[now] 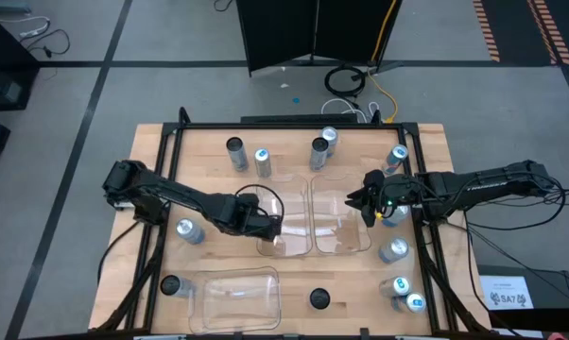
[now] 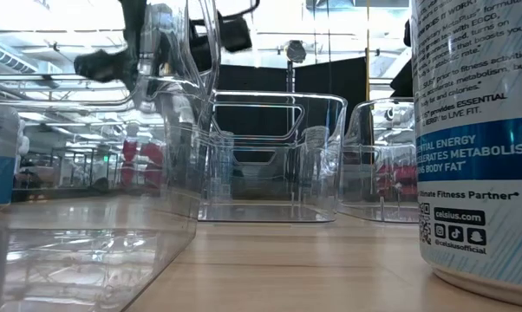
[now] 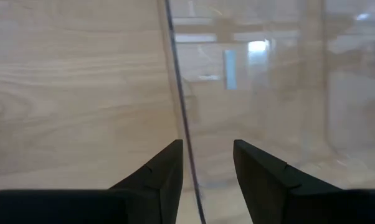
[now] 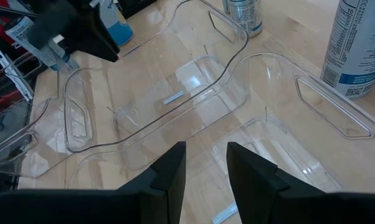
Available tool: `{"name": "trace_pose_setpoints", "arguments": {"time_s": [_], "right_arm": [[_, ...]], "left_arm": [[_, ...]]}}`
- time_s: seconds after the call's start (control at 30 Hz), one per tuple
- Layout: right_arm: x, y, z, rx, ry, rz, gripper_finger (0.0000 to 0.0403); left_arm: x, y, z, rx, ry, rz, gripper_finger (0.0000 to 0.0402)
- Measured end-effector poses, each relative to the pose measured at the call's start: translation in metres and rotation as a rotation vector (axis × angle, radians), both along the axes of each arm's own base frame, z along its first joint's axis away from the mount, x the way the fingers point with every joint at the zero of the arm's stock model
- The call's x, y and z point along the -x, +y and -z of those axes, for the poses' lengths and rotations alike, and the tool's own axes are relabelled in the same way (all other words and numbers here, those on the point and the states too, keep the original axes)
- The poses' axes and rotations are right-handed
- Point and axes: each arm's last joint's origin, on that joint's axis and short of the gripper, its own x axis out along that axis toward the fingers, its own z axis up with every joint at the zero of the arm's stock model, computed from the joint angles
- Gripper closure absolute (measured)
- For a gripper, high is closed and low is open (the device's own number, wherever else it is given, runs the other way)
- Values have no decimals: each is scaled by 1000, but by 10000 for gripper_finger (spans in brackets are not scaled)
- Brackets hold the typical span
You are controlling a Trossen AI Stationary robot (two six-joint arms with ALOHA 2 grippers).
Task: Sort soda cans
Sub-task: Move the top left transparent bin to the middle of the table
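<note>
Several soda cans stand upright on the wooden table: dark-topped ones (image 1: 235,151) (image 1: 319,298), silver ones (image 1: 188,229) (image 1: 393,250) and a blue-topped one (image 1: 415,302). Two clear trays (image 1: 286,236) (image 1: 341,231) rest side by side on their bottoms at the table's middle. My left gripper (image 1: 270,225) (image 3: 207,155) points down over the left tray's left wall (image 3: 178,93), open, one finger on each side of the thin wall. My right gripper (image 1: 365,203) (image 4: 206,155) hovers above the right tray's right end, its fingers a little apart and nothing between them.
A third clear tray (image 1: 237,295) lies near the front edge at the left. One can (image 2: 478,139) stands close to the low camera on the right. A black frame rail (image 1: 294,125) runs along the table's far edge. More cans stand at the far side (image 1: 329,137) (image 1: 396,156).
</note>
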Motion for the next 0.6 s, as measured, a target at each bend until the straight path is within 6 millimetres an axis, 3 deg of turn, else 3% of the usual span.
{"name": "trace_pose_setpoints", "arguments": {"time_s": [0.23,0.4,0.6], "right_arm": [[0,1,1,-13,8,-23,296],[1,1,1,-12,16,-23,296],[1,1,1,-10,16,-24,296]], "left_arm": [[13,-11,-23,68,-53,130,251],[22,-22,-33,72,-82,189,251],[29,-35,-37,65,-73,396,251]]}}
